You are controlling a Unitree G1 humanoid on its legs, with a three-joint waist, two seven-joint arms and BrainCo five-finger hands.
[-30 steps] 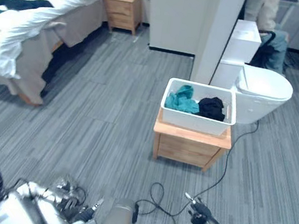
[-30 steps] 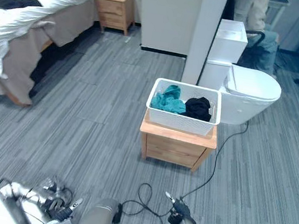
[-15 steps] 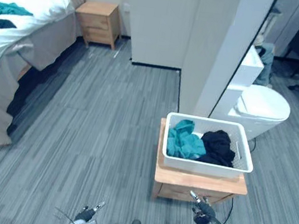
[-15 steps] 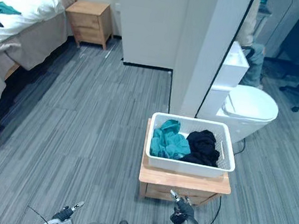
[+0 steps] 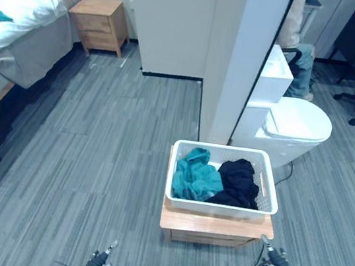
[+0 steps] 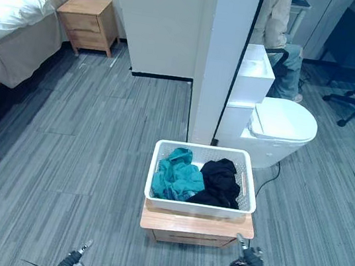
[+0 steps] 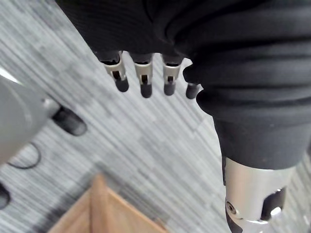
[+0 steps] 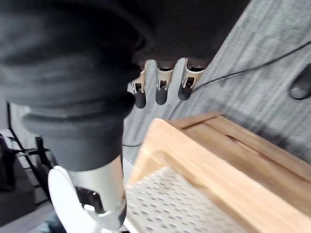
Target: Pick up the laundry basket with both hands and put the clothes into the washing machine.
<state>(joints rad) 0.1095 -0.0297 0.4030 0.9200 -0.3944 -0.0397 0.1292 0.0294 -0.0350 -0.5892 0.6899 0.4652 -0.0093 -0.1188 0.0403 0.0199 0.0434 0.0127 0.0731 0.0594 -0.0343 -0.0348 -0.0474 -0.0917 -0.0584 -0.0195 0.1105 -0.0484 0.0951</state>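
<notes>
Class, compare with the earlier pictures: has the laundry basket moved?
No. The laundry basket sits on the same wooden stand as before; only the camera has shifted.

We're seeing the left hand [image 7: 160, 29] wearing a dark ribbed cover, its silver fingers [image 7: 142, 77] ending in dark tips, and a silver cylindrical segment [image 7: 255, 194] carrying a small screw. The right hand [image 8: 73, 58] is showing the same build: black ribbed cover, dark-tipped fingers [image 8: 163, 85], polished silver segment [image 8: 92, 194].

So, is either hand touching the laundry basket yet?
No, the laundry basket sits on the wooden stand while the left hand and right hand hang low, apart from it.
</notes>
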